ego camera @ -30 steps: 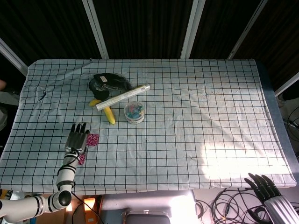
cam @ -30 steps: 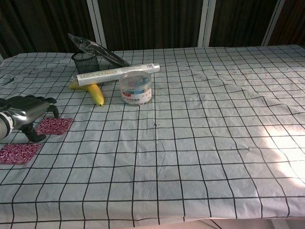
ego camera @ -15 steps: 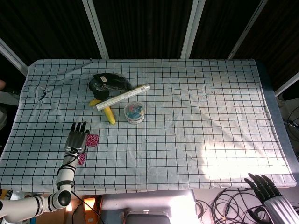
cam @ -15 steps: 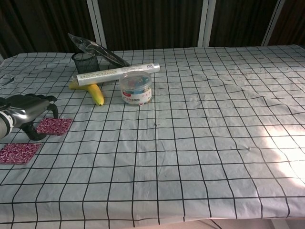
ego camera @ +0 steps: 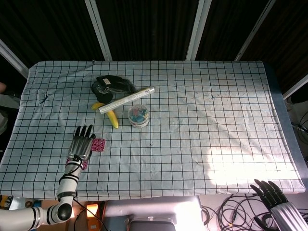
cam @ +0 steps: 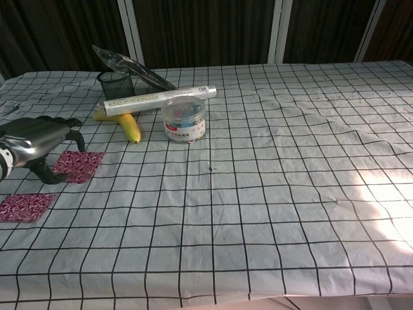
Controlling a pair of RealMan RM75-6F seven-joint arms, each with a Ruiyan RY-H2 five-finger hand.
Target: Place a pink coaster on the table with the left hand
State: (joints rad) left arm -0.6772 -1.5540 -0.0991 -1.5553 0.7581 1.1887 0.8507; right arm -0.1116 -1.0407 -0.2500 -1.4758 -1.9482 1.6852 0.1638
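Note:
A pink patterned coaster is at the table's left front, and my left hand holds it by its left edge. The thumb is low beside that edge and the fingers curl above it. Seen from the head view, this coaster sticks out to the right of the left hand. Another pink coaster lies flat on the cloth nearer the front edge, partly under the wrist in the head view. My right hand hovers above table height at the table's front right corner with its fingers apart and nothing in them.
Behind the coasters are a banana, a long silver roll, a clear round tub of colourful clips and a black mesh cup with a plastic bag. The checked tablecloth covers the whole table.
My left hand has risen a little and shifted right, and the coaster at its fingers moved right with it. The other coaster and the right hand stayed put.

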